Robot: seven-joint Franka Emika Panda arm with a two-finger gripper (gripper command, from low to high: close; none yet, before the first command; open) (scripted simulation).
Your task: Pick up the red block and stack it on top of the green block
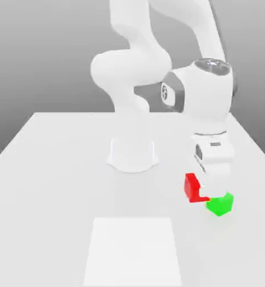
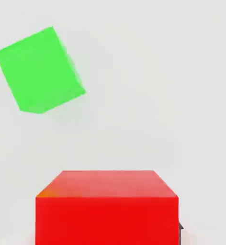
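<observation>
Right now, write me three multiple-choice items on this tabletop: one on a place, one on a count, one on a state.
1. Where is the red block?
A. In the gripper, clear of the table
B. Flat on top of the green block
C. Beside the arm's base

2. How many blocks are on or over the table?
A. One
B. Two
C. Three

3. What is the state of the green block?
A. Held by the gripper
B. Resting on the table with nothing on top
C. Carrying the red block

Answers: 1 A, the hand view shows the red block close under the hand; 2 B, one red and one green; 3 B, the hand view shows its top bare and the red block apart from it.
</observation>
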